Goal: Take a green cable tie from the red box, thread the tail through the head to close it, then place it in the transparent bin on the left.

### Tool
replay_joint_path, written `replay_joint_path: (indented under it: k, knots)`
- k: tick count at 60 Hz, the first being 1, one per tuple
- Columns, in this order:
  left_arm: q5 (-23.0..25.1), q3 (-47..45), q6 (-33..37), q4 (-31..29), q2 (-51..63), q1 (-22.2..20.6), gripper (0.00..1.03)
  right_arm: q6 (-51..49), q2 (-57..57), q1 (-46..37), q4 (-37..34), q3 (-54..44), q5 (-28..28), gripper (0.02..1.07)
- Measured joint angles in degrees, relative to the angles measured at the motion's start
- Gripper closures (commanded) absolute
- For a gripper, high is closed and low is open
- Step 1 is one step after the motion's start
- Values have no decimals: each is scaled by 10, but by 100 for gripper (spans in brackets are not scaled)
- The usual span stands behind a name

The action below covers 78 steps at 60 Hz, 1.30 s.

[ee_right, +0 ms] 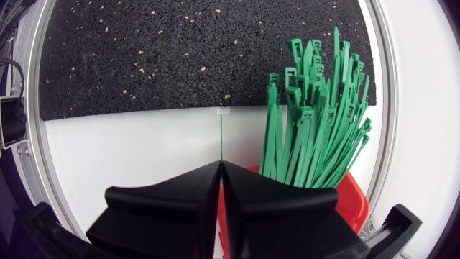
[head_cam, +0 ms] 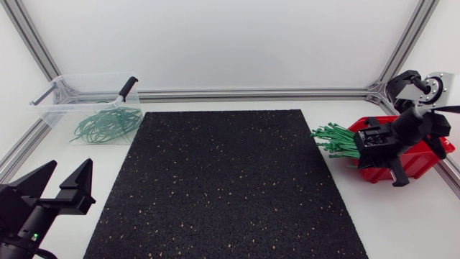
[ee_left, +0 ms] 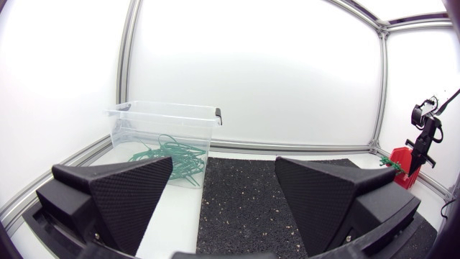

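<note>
My right gripper (ee_right: pixel 220 169) is shut on a single thin green cable tie (ee_right: pixel 219 137), which shows edge-on and sticks out ahead of the fingertips over the white table. Beside it, a bundle of green cable ties (ee_right: pixel 316 122) fans out of the red box (ee_right: pixel 352 205). From above, the right gripper (head_cam: pixel 361 144) sits over the red box (head_cam: pixel 420 155) at the table's right, with the bundle (head_cam: pixel 334 140) pointing left. The transparent bin (head_cam: pixel 54 108) at the far left holds several closed ties (head_cam: pixel 108 124). My left gripper (head_cam: pixel 70 167) stands open and empty at the front left.
A black speckled mat (head_cam: pixel 223 180) covers the middle of the table. A black handle is at the bin's right end. Aluminium frame rails run along the table's back and sides. In the left wrist view the bin (ee_left: pixel 144 119) stands ahead of the left gripper (ee_left: pixel 224 169).
</note>
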Motion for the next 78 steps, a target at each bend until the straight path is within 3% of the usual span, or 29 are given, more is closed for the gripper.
replay_joint_path:
  k: [14, 20, 41, 67, 78]
  knots:
    - [0, 0, 0, 0, 0, 0, 4, 0, -12, -2, -7, 1, -14, 101]
    - [0, 0, 0, 0, 0, 0, 4, 0, -24, -2, -40, 17, -35, 101]
    - [0, 0, 0, 0, 0, 0, 4, 51, -54, -2, -143, 222, -142, 101]
    - [0, 0, 0, 0, 0, 0, 4, 235, -97, 76, -220, 412, -200, 101]
    - [0, 0, 0, 0, 0, 0, 4, 362, -120, 151, -205, 415, -169, 101]
